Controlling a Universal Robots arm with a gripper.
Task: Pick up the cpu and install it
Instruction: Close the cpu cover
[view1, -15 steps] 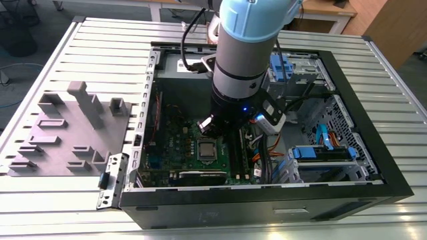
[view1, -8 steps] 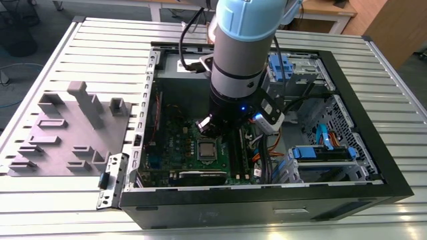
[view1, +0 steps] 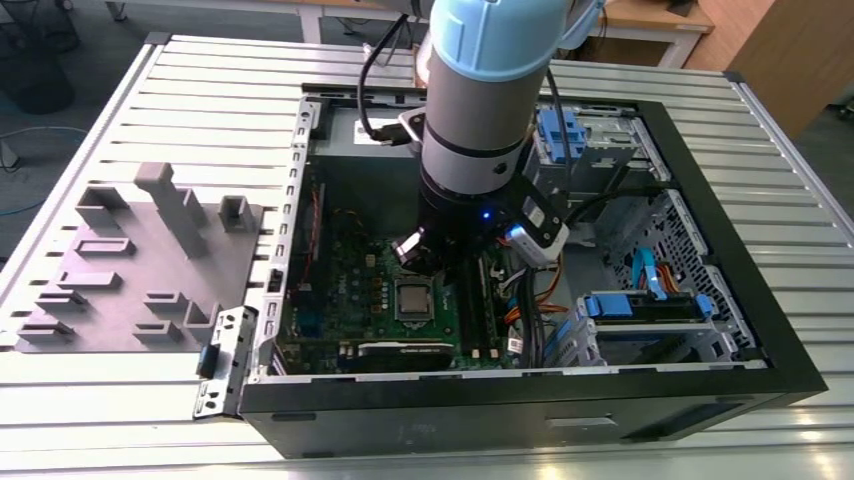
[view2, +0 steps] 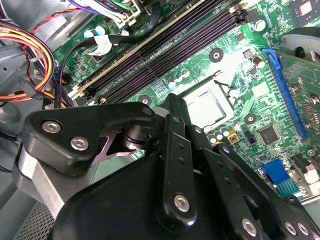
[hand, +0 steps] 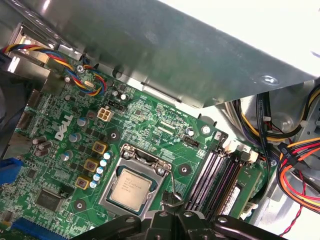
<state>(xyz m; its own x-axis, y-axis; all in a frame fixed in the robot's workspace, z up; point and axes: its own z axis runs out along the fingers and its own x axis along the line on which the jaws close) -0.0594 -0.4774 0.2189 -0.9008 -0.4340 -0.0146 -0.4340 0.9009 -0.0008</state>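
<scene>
First wrist view: cpu (hand: 131, 187) seated in socket frame (hand: 137, 172).

Bright, even light — slight glare

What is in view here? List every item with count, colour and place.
cpu: one, pale silvery, lying in the socket frame on the motherboard.
socket frame: one, shiny metal, around the cpu.
motherboard: one, green, inside the computer case.
memory slots: several, dark, beside the socket.
cable bundles: several, red, yellow, orange and black, at the case edge.
computer case: one, black, open on the slatted table.
moulded tray: one, grey, on the table at the exterior view's left.
slatted table: one, pale grey.
gripper: one, black, above the socket.
</scene>
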